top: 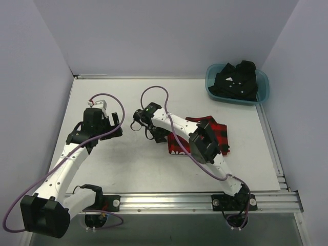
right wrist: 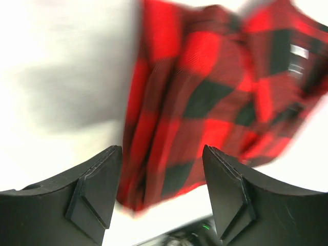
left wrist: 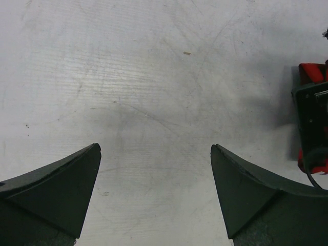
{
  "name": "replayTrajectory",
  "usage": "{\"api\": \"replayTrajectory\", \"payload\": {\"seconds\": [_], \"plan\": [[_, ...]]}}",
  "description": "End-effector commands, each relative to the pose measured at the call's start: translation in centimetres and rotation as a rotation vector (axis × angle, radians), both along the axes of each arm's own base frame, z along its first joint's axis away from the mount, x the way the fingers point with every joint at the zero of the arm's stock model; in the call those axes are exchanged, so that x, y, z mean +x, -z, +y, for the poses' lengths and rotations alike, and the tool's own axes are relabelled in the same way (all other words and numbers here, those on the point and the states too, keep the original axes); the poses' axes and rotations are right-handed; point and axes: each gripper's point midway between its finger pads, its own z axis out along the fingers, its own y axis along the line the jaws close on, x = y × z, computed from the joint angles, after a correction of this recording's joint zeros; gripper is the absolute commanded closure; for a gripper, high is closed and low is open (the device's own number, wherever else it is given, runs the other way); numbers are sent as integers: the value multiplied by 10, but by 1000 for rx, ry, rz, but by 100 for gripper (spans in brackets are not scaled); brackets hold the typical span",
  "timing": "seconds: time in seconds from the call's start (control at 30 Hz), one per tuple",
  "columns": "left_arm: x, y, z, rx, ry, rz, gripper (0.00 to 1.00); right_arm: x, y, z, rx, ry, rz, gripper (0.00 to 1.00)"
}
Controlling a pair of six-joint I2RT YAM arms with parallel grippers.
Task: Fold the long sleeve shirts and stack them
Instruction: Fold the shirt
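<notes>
Soft flannel shirt [right wrist: 205,102], scuffed matt table [left wrist: 154,77]

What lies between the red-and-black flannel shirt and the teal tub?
Nothing: in the top view, only bare table separates the flannel shirt from the teal tub, which holds the black shirt.

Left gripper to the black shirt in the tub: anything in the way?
Yes. The right arm reaches across the table between the left gripper and the black shirt. The shirt also lies inside the teal tub, so its wall probably blocks a low approach.
</notes>
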Motion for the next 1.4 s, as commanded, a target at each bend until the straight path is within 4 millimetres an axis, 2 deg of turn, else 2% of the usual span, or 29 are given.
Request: {"api": "replayTrajectory", "payload": {"seconds": [0.0, 0.1, 0.17, 0.2, 0.23, 0.27, 0.3, 0.33, 0.37, 0.4, 0.43, 0.5, 0.6, 0.63, 0.67, 0.7, 0.73, 0.77, 0.83, 0.87, 0.93, 0.97, 1.0, 1.03, 1.07, 1.13, 1.2, 1.27, 1.37], "plan": [[6, -15, -4, -34, 13, -70, 3, -24, -54, 53, 336, -102, 25, 36], [5, -19, -10, -76, 12, -77, 3, -31, -83, 60, 483, -121, -12, 36], [3, -23, -23, -148, 31, -70, 3, -26, -94, 48, 528, -85, -55, 37], [1, -25, -31, -181, 49, -64, 3, -27, -114, 39, 580, -74, -91, 37], [1, -26, -37, -215, 40, -54, 3, -27, -102, 15, 559, -21, -76, 37], [0, -23, -49, -232, 60, -35, 3, -21, -103, 7, 599, 13, -100, 37], [-1, -22, -59, -250, 78, -24, 2, -21, -120, -3, 668, 41, -139, 38], [3, -27, -70, -284, 82, -31, 3, -35, -97, -15, 684, 77, -72, 39], [0, -20, -91, -293, 127, 0, 2, -18, -101, -24, 760, 127, -120, 40], [2, -17, -102, -307, 138, 7, 3, -20, -111, -31, 825, 150, -148, 42], [9, -22, -117, -359, 142, -9, 3, -23, -111, -30, 884, 159, -123, 44], [12, -3, -146, -390, 171, 44, 6, -17, -109, -41, 922, 189, -156, 45], [29, 18, -178, -469, 162, 81, 13, -8, -109, -41, 937, 190, -183, 47], [38, 13, -190, -534, 163, 64, 14, -5, -109, -41, 941, 198, -190, 49], [43, 28, -197, -540, 151, 92, 15, 0, -110, -39, 945, 201, -206, 49], [48, 27, -206, -562, 156, 80, 16, 6, -107, -38, 940, 212, -211, 49], [55, 25, -213, -586, 152, 64, 18, 10, -105, -37, 939, 222, -218, 51], [59, 41, -215, -566, 133, 88, 19, 17, -103, -36, 936, 240, -238, 53], [71, 37, -227, -583, 138, 70, 22, 30, -96, -30, 934, 261, -251, 54], [74, 50, -230, -572, 132, 92, 23, 34, -93, -27, 941, 280, -252, 54], [83, 50, -238, -586, 136, 82, 25, 46, -82, -25, 918, 309, -269, 54], [84, 63, -241, -577, 134, 104, 27, 51, -79, -23, 920, 328, -273, 54], [85, 67, -244, -575, 134, 111, 28, 54, -68, -22, 903, 341, -262, 54], [90, 66, -248, -583, 139, 101, 28, 59, -67, -19, 909, 350, -265, 55], [90, 78, -252, -575, 141, 123, 29, 63, -65, -17, 915, 355, -272, 56], [92, 86, -257, -587, 147, 136, 33, 69, -55, -15, 908, 377, -272, 58], [88, 105, -259, -588, 137, 172, 36, 76, -48, -10, 916, 383, -270, 59], [85, 116, -262, -602, 140, 196, 41, 81, -46, -4, 925, 379, -263, 59], [79, 127, -264, -586, 151, 215, 46, 86, -30, -4, 899, 397, -249, 59]]}}
